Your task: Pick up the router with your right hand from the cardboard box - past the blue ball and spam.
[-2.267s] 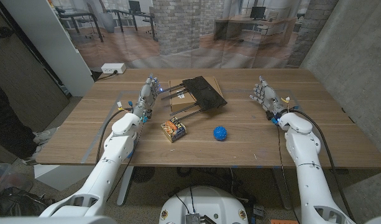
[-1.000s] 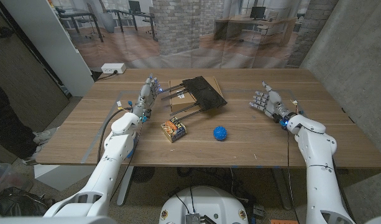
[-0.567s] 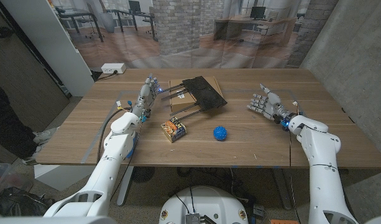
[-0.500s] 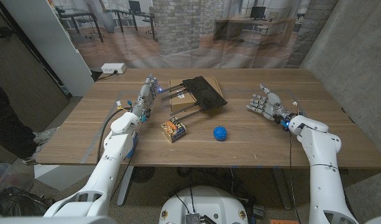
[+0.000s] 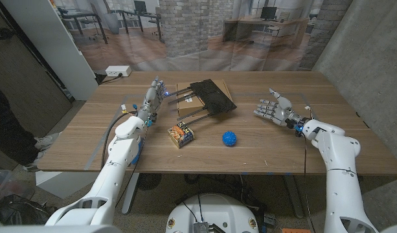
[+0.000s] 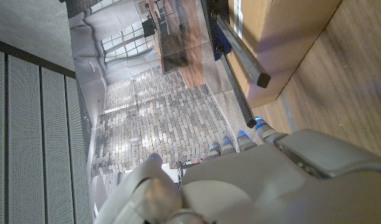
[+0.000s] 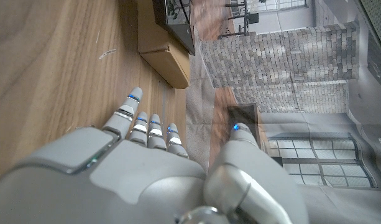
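The router [image 5: 213, 96], a flat black slab with thin antennas sticking out toward the near left, lies tilted on top of the cardboard box [image 5: 186, 98] at the far middle of the desk [image 5: 263, 145]. The box is flat and closed; the router rests on its lid and overhangs its right edge, and a white label shows on the bare cardboard to the left of it. In the left wrist view one dark antenna [image 6: 238, 50] runs along the box's edge [image 6: 283, 37].

Nearer than the box, the spam [image 5: 181, 134], a small tin with a yellow and dark label, stands just off the antenna tips. The blue ball [image 5: 230, 138] sits to the right of the tin, apart from it, on bare wood.

The right hand [image 5: 271, 107] is raised above the desk to the right of the box, well apart from the router, its fingers spread and holding nothing. In its own wrist view the fingers [image 7: 146, 127] reach toward the box's corner [image 7: 162, 53], with wood grain between them.

The left hand [image 5: 153, 96] is just beside the left side of the box, fingers extended and close together, gripping nothing; whether it touches the cardboard cannot be told. A white power strip [image 5: 118, 71] lies at the far left corner of the desk.
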